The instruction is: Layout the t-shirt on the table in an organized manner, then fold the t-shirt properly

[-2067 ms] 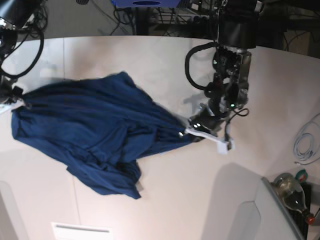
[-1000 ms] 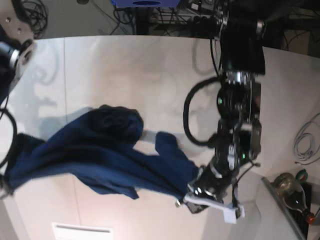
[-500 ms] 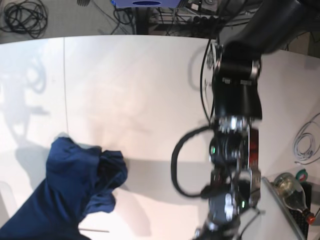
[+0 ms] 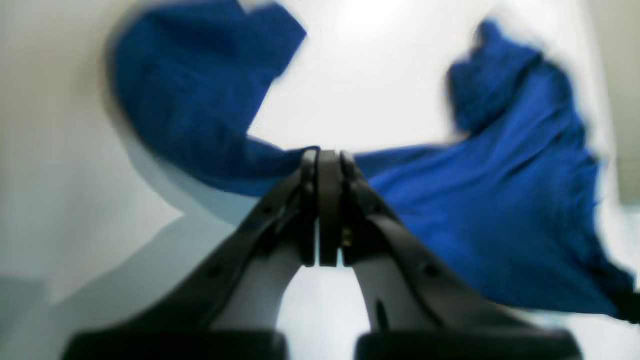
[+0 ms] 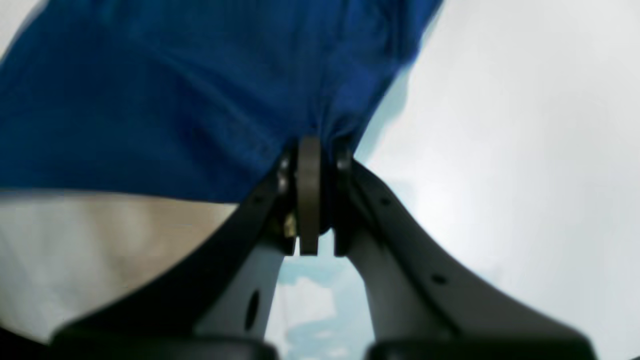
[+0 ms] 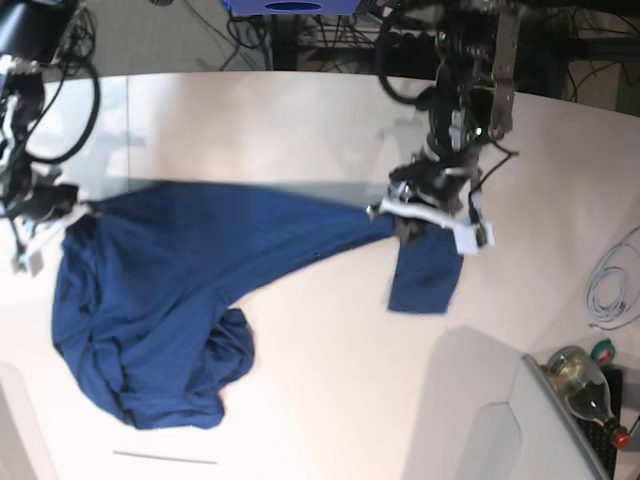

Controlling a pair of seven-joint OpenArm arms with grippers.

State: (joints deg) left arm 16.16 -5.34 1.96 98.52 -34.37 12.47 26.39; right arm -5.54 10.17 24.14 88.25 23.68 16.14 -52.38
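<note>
The dark navy t-shirt [image 6: 200, 260] is stretched across the white table [image 6: 300, 120] between my two grippers. Its upper edge is pulled taut. The body sags into a crumpled bunch at the lower left [image 6: 160, 380], and one sleeve [image 6: 425, 275] hangs down on the right. In the base view, my left gripper [image 6: 397, 213] is shut on the shirt's right end. The left wrist view shows its jaws [image 4: 327, 157] pinched on the blue cloth [image 4: 500, 200]. At the left edge my right gripper [image 6: 68, 212] is shut on the other end. In the right wrist view its jaws [image 5: 312, 147] clamp the fabric [image 5: 175, 100].
A white cable [image 6: 610, 285] lies at the table's right edge. A glass bottle [image 6: 585, 385] and a grey panel [image 6: 480, 420] sit at the bottom right. Cables and a blue box [image 6: 290, 6] lie beyond the far edge. A thin dark seam [image 6: 128, 110] runs down the table's left part.
Both arms have swung from the near edge toward the table's far part. The shirt, bunched at the bottom left before, is now pulled out wide between them.
</note>
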